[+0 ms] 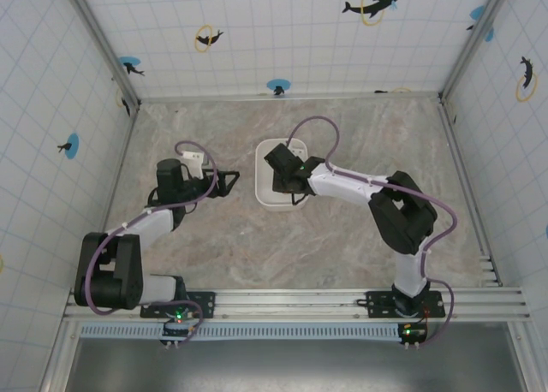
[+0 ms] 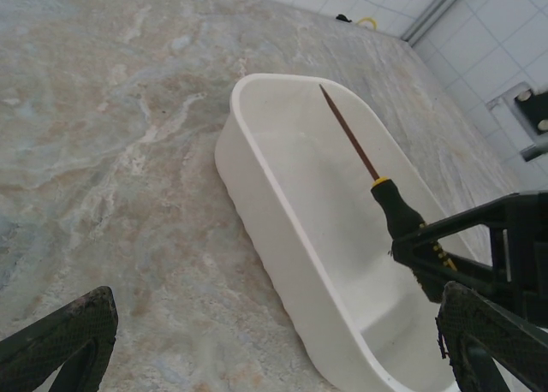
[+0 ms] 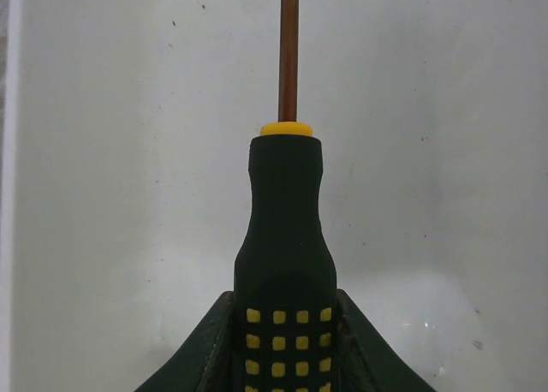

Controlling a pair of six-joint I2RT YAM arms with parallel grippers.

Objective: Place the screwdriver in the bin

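Over the bin | screwdriver handle clamped between right jaws

The black-and-yellow screwdriver is held tilted over the white bin's open interior.

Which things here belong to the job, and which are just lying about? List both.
Job:
- slim screwdriver, black-and-yellow handle, thin metal shaft
- shallow white rectangular plastic bin
- right gripper, shut on the screwdriver over the bin

Lying about:
- left gripper, open beside the bin
- marbled tabletop
- tiled walls with dolphin stickers
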